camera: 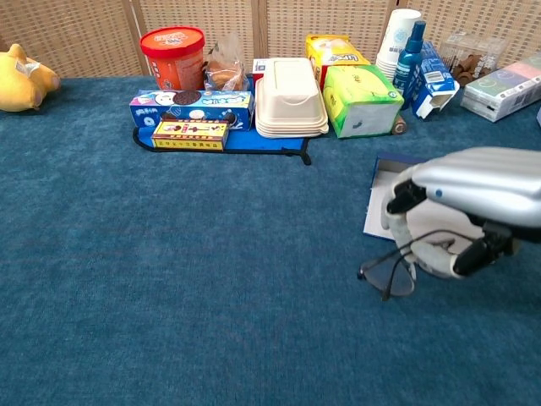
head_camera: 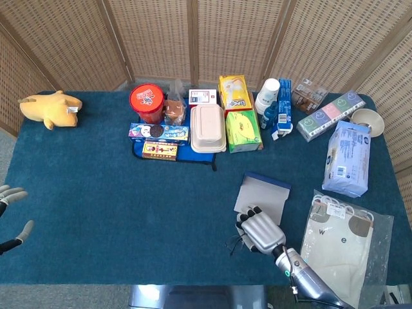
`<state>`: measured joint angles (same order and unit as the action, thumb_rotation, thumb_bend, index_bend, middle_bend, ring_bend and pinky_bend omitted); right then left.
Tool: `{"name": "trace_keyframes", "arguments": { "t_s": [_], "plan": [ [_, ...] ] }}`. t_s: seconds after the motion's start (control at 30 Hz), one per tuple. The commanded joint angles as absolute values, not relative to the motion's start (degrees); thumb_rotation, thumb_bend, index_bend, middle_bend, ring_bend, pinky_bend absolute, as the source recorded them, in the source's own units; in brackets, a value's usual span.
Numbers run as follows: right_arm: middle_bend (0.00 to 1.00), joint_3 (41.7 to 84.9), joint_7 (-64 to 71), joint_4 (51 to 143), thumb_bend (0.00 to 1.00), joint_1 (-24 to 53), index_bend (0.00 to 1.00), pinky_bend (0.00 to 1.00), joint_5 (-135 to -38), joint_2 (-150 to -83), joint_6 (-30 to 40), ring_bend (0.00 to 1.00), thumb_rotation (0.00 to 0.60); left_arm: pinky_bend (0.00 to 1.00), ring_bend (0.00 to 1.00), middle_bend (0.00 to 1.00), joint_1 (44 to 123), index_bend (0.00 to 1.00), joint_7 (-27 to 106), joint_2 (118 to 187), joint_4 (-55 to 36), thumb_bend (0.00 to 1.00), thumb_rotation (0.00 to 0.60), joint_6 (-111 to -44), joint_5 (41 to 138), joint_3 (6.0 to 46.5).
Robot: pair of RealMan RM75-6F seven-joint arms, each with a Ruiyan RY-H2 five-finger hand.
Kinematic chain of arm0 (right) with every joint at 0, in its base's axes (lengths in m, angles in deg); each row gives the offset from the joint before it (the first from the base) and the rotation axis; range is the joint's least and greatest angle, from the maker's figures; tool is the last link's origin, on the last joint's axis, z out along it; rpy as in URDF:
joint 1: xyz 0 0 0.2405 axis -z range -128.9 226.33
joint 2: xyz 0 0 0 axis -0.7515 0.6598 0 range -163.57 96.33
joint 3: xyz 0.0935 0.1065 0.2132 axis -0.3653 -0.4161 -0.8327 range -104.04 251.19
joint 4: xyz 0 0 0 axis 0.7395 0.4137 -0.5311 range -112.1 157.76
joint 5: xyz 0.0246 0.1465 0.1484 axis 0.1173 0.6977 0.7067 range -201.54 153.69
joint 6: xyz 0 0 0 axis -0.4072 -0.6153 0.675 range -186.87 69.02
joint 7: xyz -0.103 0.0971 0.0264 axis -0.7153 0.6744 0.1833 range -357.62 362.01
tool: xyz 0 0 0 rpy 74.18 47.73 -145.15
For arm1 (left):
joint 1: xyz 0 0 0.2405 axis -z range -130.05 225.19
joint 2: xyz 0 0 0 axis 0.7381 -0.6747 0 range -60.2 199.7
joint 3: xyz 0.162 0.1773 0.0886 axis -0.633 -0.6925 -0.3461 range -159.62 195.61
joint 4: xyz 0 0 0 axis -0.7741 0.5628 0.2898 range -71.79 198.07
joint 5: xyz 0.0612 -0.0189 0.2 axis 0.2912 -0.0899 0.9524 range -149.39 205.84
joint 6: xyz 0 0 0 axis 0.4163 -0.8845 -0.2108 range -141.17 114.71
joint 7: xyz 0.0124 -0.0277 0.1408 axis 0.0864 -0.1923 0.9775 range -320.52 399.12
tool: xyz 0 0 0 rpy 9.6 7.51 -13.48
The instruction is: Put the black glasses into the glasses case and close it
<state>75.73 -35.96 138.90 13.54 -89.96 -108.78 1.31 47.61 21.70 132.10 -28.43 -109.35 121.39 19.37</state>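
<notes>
Glasses (camera: 390,272) before open glasses case (head_camera: 269,194)

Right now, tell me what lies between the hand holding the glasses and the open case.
Nothing: in the chest view, the right hand with the black glasses already overlaps the glasses case.

The surface (camera: 169,279) wears a matt blue cloth with a short, rough nap like carpet. The right robot hand (camera: 473,199) has a smooth silver shell with a soft metallic sheen and pale plastic fingers (camera: 427,254). The glasses (camera: 397,266) it holds have thin dark wire rims and clear, slightly shiny lenses. The case (head_camera: 269,193) looks like matt grey card with a dark blue edge. The food box (camera: 290,95) is off-white and dull, like moulded pulp. The tub (camera: 173,52) is glossy red. The toy (head_camera: 51,108) is yellow plush. The screen (head_camera: 193,38) behind is woven cane in wooden frames. The bag (head_camera: 344,248) is cream cloth under shiny clear plastic.
</notes>
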Motion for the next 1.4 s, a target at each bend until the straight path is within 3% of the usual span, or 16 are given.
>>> {"name": "trace_keyframes", "arguments": {
  "t_s": [0.03,0.13,0.47,1.4],
  "plan": [
    [0.32,74.2,-34.6,139.0,0.56,13.1,0.59,0.17,-89.7,-107.9,1.6,0.17,0.600,0.02,0.14,0.25,47.7,0.26,21.9,132.1,-28.6,0.30,0.600,-109.3,121.5,19.4],
    [0.32,71.2,-32.0,137.9,0.56,11.9,0.59,0.17,-88.3,-107.0,1.1,0.17,0.600,0.02,0.14,0.25,47.7,0.26,22.2,132.0,-28.9,0.30,0.600,-109.3,121.6,19.4],
    [0.32,67.6,-29.6,132.5,0.56,8.3,0.59,0.17,-83.0,-108.5,-2.6,0.17,0.600,0.02,0.14,0.25,47.7,0.26,22.8,131.8,-29.5,0.30,0.600,-109.2,121.6,19.3],
    [0.32,68.4,-26.4,120.7,0.56,6.1,0.57,0.16,-76.3,-110.5,-5.7,0.14,0.600,0.02,0.14,0.25,47.5,0.26,24.2,131.2,-30.8,0.30,0.600,-109.6,122.1,19.2]
  ]
}}
